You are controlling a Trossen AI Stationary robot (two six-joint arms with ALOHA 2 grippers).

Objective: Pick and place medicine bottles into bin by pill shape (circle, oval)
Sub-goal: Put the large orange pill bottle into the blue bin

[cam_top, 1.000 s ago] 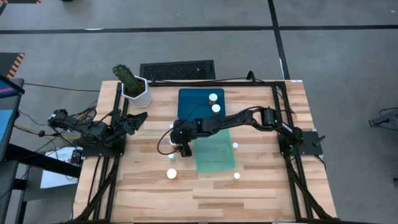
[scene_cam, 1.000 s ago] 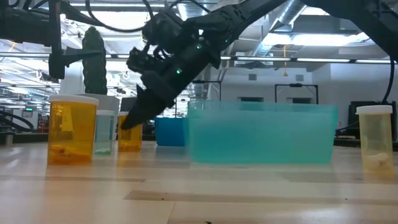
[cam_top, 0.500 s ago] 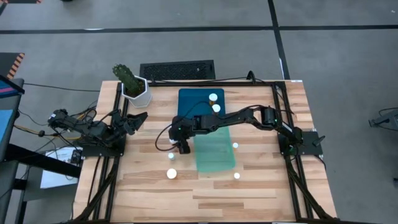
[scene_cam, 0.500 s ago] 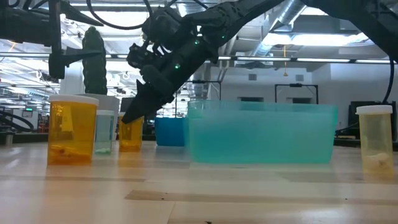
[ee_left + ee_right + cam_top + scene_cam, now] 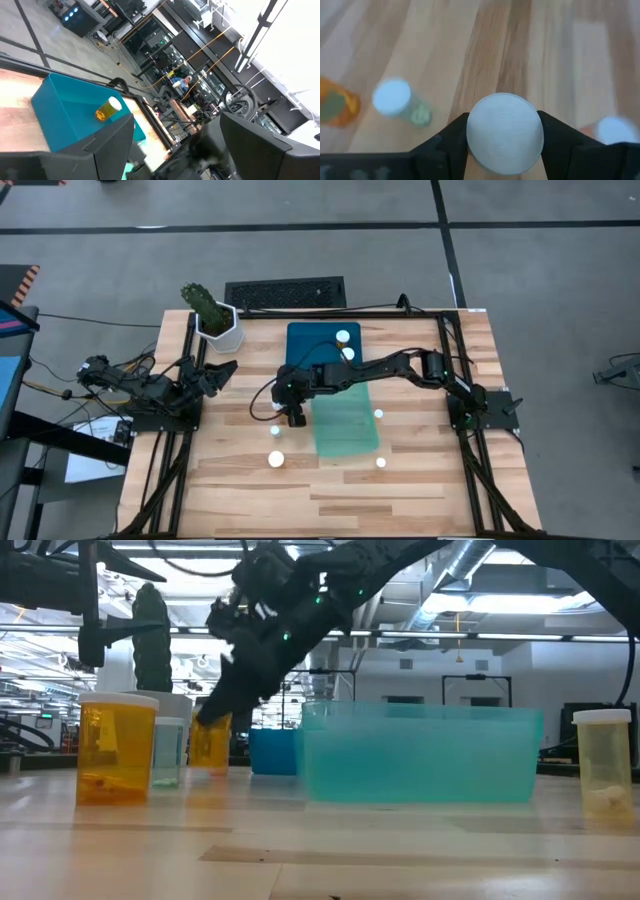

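My right gripper (image 5: 292, 416) is shut on a small amber bottle with a white cap (image 5: 504, 132), left of the translucent green bin (image 5: 347, 425). In the low view the bottle (image 5: 210, 742) hangs just above the table. The blue bin (image 5: 312, 345) behind it holds two bottles (image 5: 345, 345). Other bottles stand upright on the table at the near left (image 5: 276, 459), (image 5: 276, 432) and near right (image 5: 381, 463). My left gripper (image 5: 222, 370) waits open at the table's left edge. My right gripper pinches the bottle at its top, one finger (image 5: 451, 137) on each side of the white cap's rim (image 5: 470, 132). The fingers come slanting down from above and from the table's right. The bottle hangs upright below them, its bottom (image 5: 210, 766) clear of the table.
A cactus in a white pot (image 5: 215, 320) stands at the far left corner. In the low view a wide amber bottle (image 5: 115, 750) and a pale green one (image 5: 168, 752) stand to the left, a pale bottle (image 5: 603, 775) to the right of the green bin (image 5: 420, 755).
My right gripper has gone up with the amber bottle, having closed on it. The bottle stood on the table a second ago and now hangs upright, lifted clear of it.
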